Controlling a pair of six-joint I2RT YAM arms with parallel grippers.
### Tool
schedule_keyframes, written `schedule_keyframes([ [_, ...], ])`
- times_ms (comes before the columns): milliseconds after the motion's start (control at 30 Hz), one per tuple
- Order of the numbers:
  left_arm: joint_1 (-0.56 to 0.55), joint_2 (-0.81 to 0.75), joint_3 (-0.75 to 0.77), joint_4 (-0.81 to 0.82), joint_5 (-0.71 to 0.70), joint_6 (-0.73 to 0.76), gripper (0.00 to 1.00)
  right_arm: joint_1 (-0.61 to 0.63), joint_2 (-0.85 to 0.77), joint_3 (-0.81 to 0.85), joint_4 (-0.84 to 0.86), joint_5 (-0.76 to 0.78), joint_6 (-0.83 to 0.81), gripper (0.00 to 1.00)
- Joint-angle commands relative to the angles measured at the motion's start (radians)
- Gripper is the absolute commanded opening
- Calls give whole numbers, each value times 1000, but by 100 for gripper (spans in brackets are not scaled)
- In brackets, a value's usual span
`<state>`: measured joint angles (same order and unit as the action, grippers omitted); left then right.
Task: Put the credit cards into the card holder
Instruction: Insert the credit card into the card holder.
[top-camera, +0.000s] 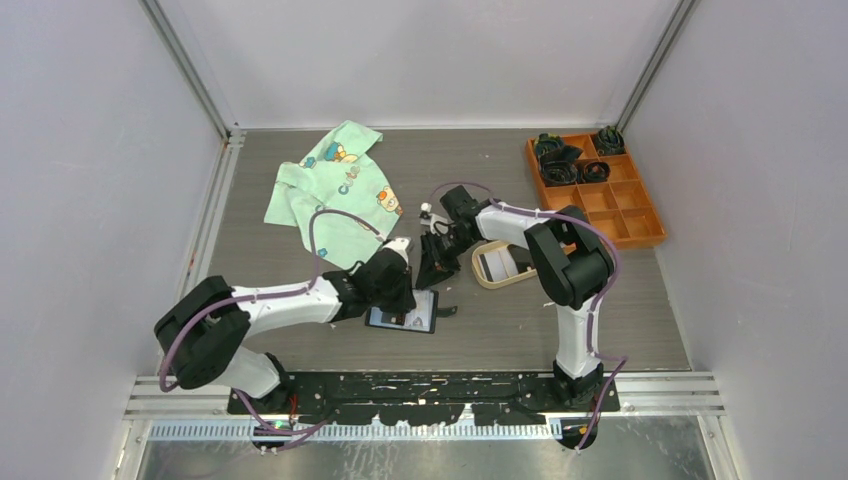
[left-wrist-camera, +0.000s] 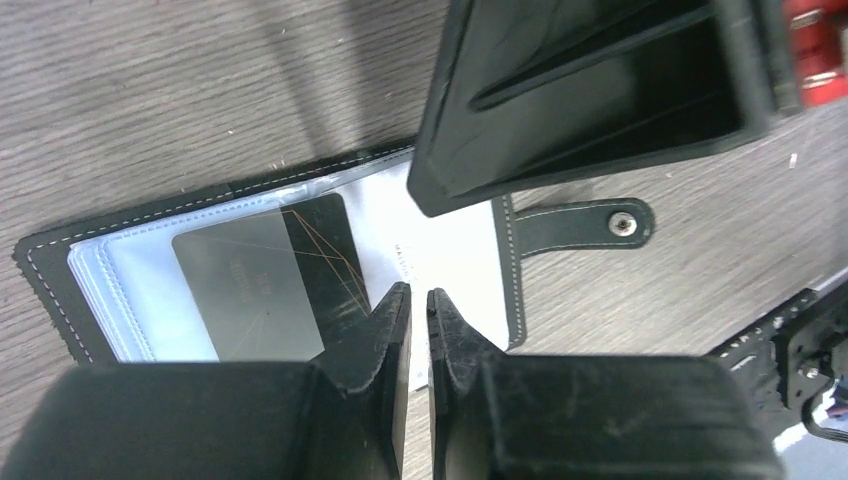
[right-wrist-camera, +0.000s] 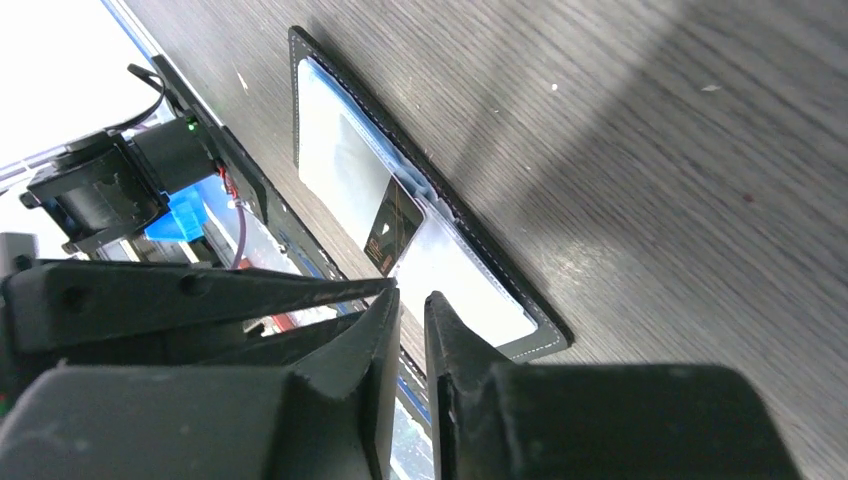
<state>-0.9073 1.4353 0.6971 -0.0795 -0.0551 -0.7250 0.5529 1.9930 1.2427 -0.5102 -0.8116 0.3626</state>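
Card holder (left-wrist-camera: 60, 272) open flat, dark card (left-wrist-camera: 268, 290) partly sleeved. Left pincer (left-wrist-camera: 418, 296) and right pincer (right-wrist-camera: 412, 300) nearly pressed together over it.

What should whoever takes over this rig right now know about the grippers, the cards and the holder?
Left gripper: jaws nearly closed, low over the open card holder; nothing visibly held.
Right gripper: jaws nearly closed, over the holder's snap-tab edge; nothing visibly held.
Holder: lies open and flat in front of the left arm, clear sleeves facing up.
Under way: one dark card sits partly in a sleeve.
Left: cards lie in the beige tray beside the right arm; their count is unclear. Fetch each one and slide it into a sleeve.
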Motion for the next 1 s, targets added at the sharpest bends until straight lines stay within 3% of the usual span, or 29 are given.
schedule_keyframes([
  [0, 7, 38, 31, 28, -12, 8, 12, -6, -60, 24, -3, -2, -12, 18],
  [667, 15, 65, 33, -100, -132, 53, 12, -4, -38, 22, -5, 6, -10, 14],
  [967, 16, -10, 49, -148, -138, 75, 14, -5, -57, 28, -14, -3, -30, 14],
])
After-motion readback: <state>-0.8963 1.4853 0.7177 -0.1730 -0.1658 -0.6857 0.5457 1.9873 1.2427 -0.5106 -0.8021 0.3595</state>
